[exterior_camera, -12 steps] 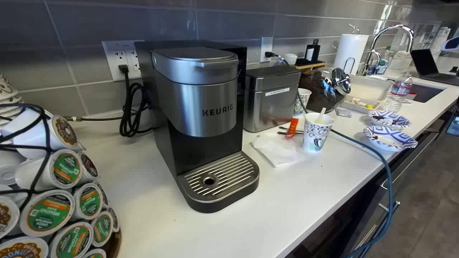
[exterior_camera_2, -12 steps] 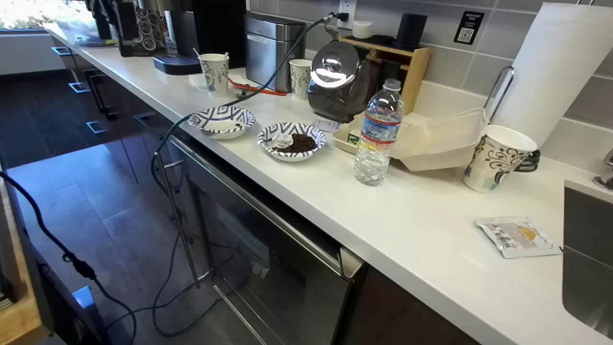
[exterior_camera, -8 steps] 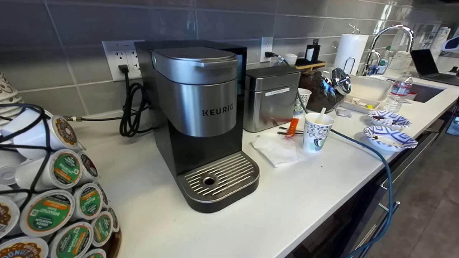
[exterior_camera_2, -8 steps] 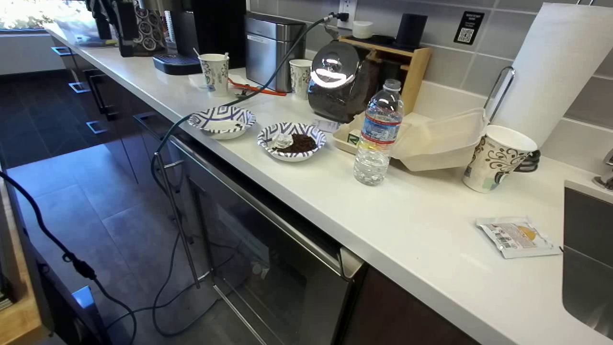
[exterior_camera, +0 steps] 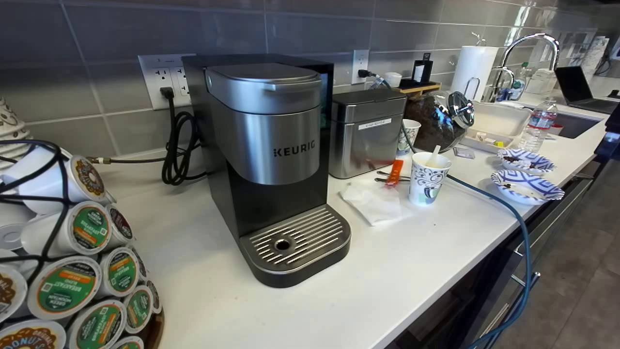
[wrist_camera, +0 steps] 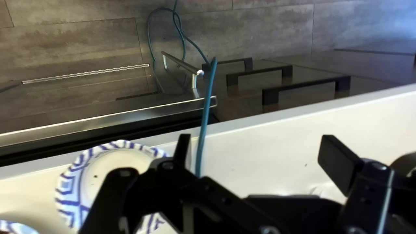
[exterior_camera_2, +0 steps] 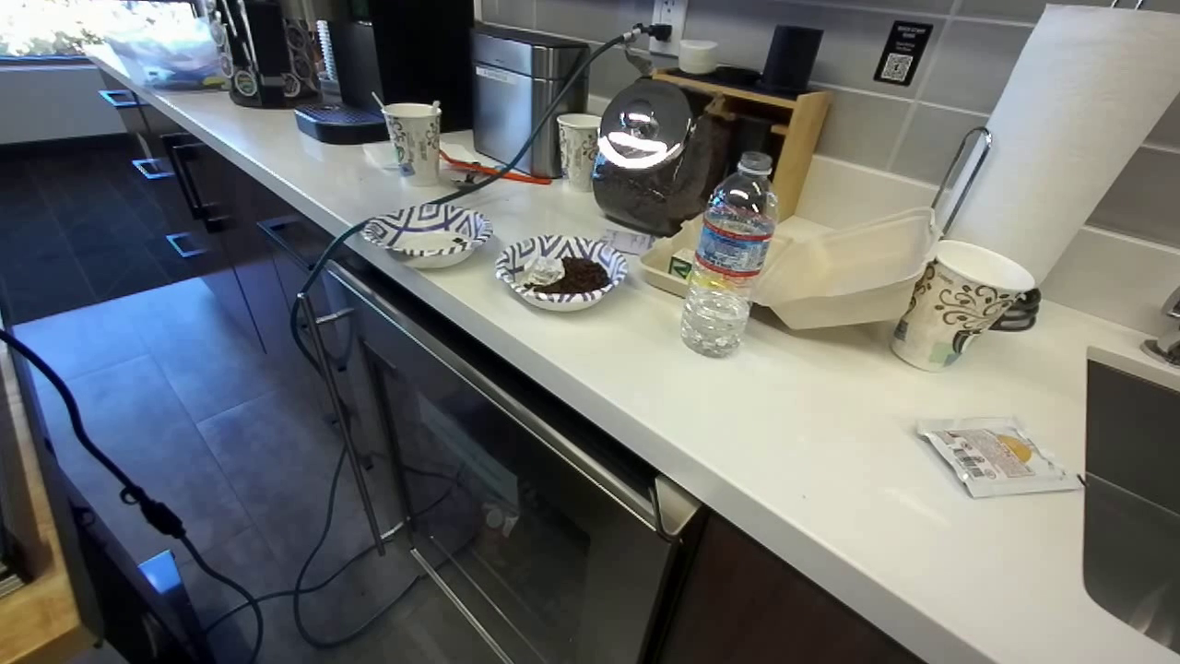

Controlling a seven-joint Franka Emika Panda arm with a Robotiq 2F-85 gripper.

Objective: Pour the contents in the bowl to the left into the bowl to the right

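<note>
Two white paper bowls with blue patterns stand on the counter. The left bowl (exterior_camera_2: 427,242) holds only a few dark bits. The right bowl (exterior_camera_2: 553,246) holds dark coffee grounds and a pale, shiny lump. Both also show in an exterior view: the left bowl (exterior_camera: 530,188) nearer, the right bowl (exterior_camera: 525,167) behind it. In the wrist view my gripper (wrist_camera: 256,152) is open and empty, beside and above the left bowl (wrist_camera: 122,159), which one finger partly covers. The right bowl (wrist_camera: 19,227) is mostly cut off there. A dark shape (exterior_camera_2: 256,51), apparently my gripper, shows at top left.
A blue cable (wrist_camera: 204,117) crosses the counter beside the left bowl and hangs over the front edge. A paper cup (exterior_camera_2: 415,143), water bottle (exterior_camera_2: 728,258), takeout box (exterior_camera_2: 830,277), coffee jar (exterior_camera_2: 645,157) and coffee maker (exterior_camera: 276,145) stand around the bowls.
The dark gripper shape at the top left of an exterior view has shifted right and looks narrower. A dark part at an exterior view's right edge has moved up a little. The bowls have not moved.
</note>
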